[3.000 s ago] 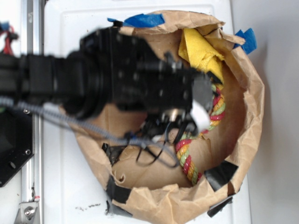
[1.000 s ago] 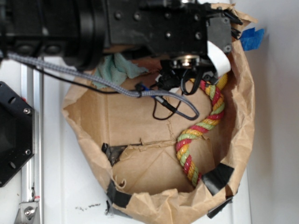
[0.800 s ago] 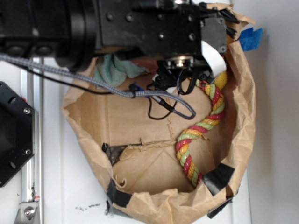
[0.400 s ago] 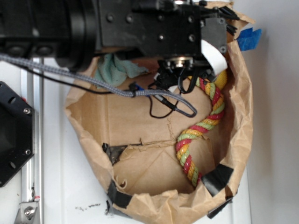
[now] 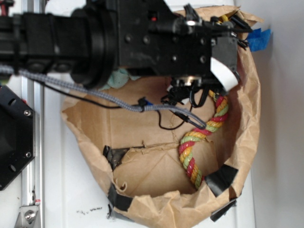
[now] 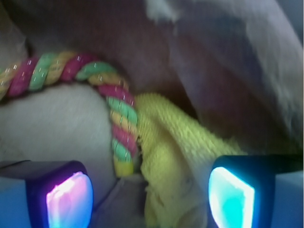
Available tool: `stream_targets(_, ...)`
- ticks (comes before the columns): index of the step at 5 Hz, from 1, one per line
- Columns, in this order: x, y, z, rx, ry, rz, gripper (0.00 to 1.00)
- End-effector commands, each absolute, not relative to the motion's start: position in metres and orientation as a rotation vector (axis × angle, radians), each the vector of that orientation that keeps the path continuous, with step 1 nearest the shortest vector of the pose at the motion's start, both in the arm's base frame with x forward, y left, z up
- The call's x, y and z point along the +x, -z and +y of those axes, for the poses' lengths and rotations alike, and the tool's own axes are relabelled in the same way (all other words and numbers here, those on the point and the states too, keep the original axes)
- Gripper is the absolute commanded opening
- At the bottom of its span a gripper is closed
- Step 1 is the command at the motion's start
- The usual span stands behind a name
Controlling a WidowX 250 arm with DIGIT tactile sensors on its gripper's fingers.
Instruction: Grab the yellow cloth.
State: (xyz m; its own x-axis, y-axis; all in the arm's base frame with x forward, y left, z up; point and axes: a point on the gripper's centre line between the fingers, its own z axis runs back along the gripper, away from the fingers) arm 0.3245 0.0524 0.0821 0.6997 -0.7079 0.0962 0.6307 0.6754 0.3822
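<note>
Between the fingers: the yellow cloth (image 6: 173,161) lies bunched in the gap in the wrist view, nearer the right-hand pad than the left one, and runs on ahead of both.
Fingers: two lit pads stand at the lower corners of the wrist view, one pink (image 6: 69,199) and one cyan (image 6: 231,193), spread wide with nothing pinched; the gripper (image 6: 150,197) is open.
Contact: whether either pad touches the yellow cloth cannot be told; the view is blurred.
Ahead of the left pad: the twisted rope (image 6: 118,123), red, yellow and green, curves in from the left and ends just short of the gap, its end lying against the near edge of the yellow cloth.
Beyond the fingers: the brown paper bag (image 5: 247,118) wall rises close behind the cloth, crumpled and in shadow.
Obstruction: in the exterior view the black arm (image 5: 142,42) covers the upper part of the bag, so only a small bit of the yellow cloth is seen there; the rope trails out below the wrist toward the bag's lower right.
Behind the fingers: a patch of the teal cloth (image 5: 118,78) shows under the arm's edge.
Cables: a grey braided cable (image 5: 95,95) and thin black wires hang below the wrist across the bag floor.
Arm pose: stretched in from the left of the exterior view, wrist at the bag's upper right, next to blue tape (image 5: 261,40) on the rim.
</note>
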Motion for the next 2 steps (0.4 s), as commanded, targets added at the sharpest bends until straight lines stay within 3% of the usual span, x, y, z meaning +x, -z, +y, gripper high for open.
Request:
stream_targets(1, 0.3362, -0.0822, 0.0388, 0.343, 0.794, -0.290, 1.00)
stream_targets(2, 0.3345, -0.0763, 0.0377, 0.342, 0.799, -0.280, 0.22)
